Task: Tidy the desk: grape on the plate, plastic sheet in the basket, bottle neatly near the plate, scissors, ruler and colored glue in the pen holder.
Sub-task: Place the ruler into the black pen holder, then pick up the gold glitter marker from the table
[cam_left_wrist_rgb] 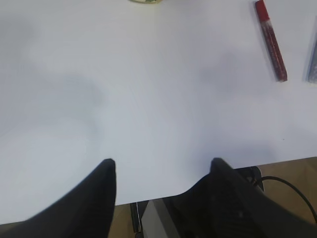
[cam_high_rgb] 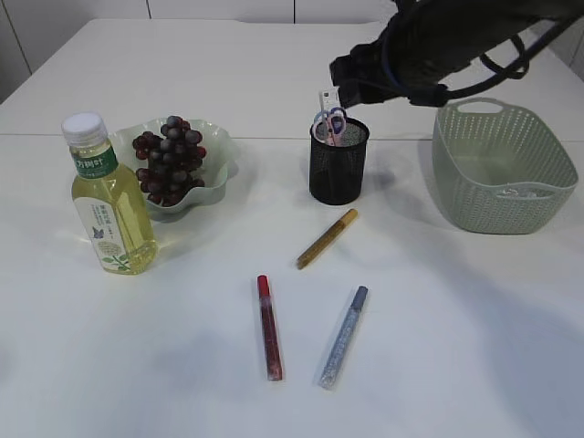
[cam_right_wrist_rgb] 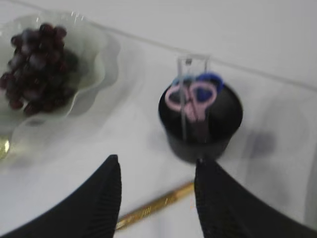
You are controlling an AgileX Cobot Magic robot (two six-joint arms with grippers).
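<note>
right claw point(cam_right_wrist_rgb: 156, 198): open, empty, hanging just above and near side of the pen holder point(cam_high_rgb: 338, 161).
left claw point(cam_left_wrist_rgb: 161, 191): open, empty, well above the near table edge, well left of the red glue stick point(cam_left_wrist_rgb: 271, 39).
pen holder contents: scissors point(cam_right_wrist_rgb: 192, 99) and clear ruler point(cam_right_wrist_rgb: 190, 74) upright inside.
glue left out: gold stick point(cam_high_rgb: 327, 238) just near of the holder; red stick and blue stick point(cam_high_rgb: 344, 336) nearer, side by side, apart.
likely step: fetching the gold stick; best gripped mid-length across its axis, then tipped upright to clear the handles.
done already: grapes point(cam_high_rgb: 169, 160) on plate point(cam_high_rgb: 219, 146), bottle point(cam_high_rgb: 108, 196) beside it.
exterior only: basket point(cam_high_rgb: 502, 164) at right; clear sheet inside hard to confirm.
right wrist only: ruler's transparency, gold stick between the jaws' line.
</note>
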